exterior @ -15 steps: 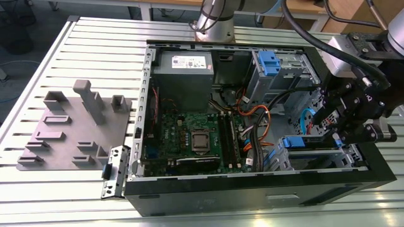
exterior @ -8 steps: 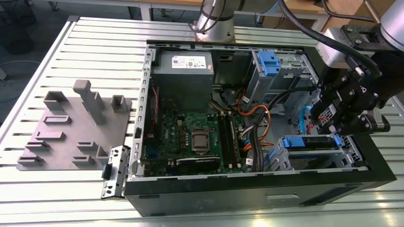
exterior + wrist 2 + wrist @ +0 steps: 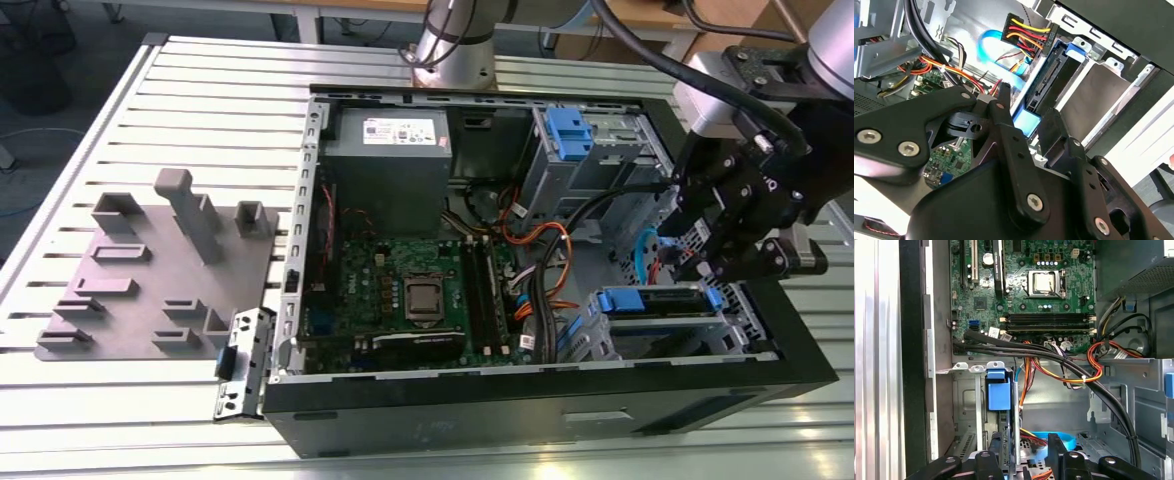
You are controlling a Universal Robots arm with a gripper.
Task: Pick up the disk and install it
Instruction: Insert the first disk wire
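The disk, silver-grey in a blue carrier frame, sits in the lower drive cage at the near right corner of the open computer case. My black gripper hangs above and beside it. In the second wrist view the disk shows its metal face and connector end. The gripper is off to the side of the carrier's blue end. In the first wrist view the disk lies edge-on beyond the fingers. The gripper is open, with a gap between the disk and one finger.
Red, orange and black cables and a blue cable run close beside the cage. The motherboard and grey power-supply box fill the case's middle and back. A grey fixture plate lies at the exterior view's left.
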